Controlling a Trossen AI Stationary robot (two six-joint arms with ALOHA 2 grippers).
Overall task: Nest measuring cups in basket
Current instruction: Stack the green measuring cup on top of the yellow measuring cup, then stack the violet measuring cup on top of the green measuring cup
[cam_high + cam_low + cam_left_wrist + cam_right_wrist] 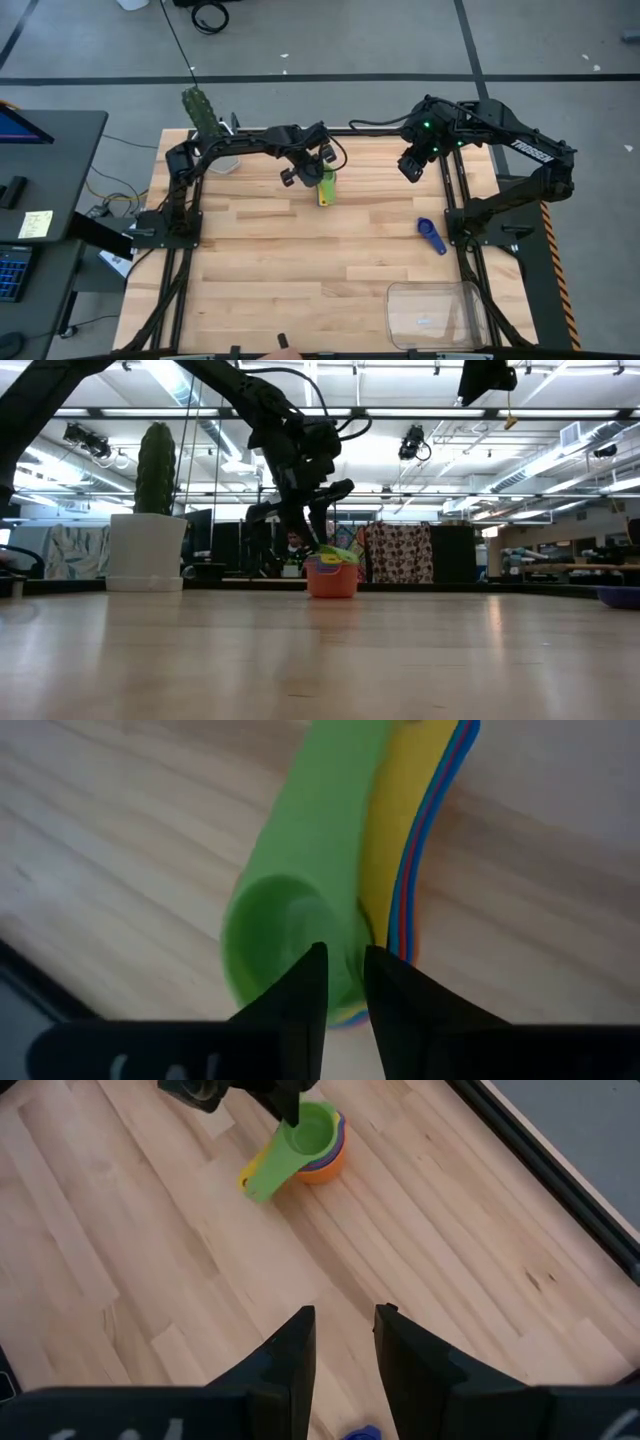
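Note:
A nested stack of measuring cups (326, 187) stands on the table near its far edge, orange at the bottom (332, 582) and green on top (305, 1135), handles fanned toward the near side. My left gripper (318, 170) is down at the stack, nearly shut on the green cup's rim. A dark blue cup (432, 236) lies alone on the right. The clear basket (437, 314) sits at the near right corner. My right gripper (342, 1320) hovers high over the far right, open and holding nothing. My left gripper (345, 960) has the green cup's bowl wall (345, 935) beside the handle root, one finger (310, 985) inside the bowl and one (390, 990) outside. It comes from above, slanting down. The green cup sits nested in the stack, which rests on the table.
A white pot with a green cactus (207, 118) stands at the far left corner, close to the left arm. Bare wood lies between the stack and the basket. A desk with a keyboard and screen (20, 180) stands beyond the table's left edge.

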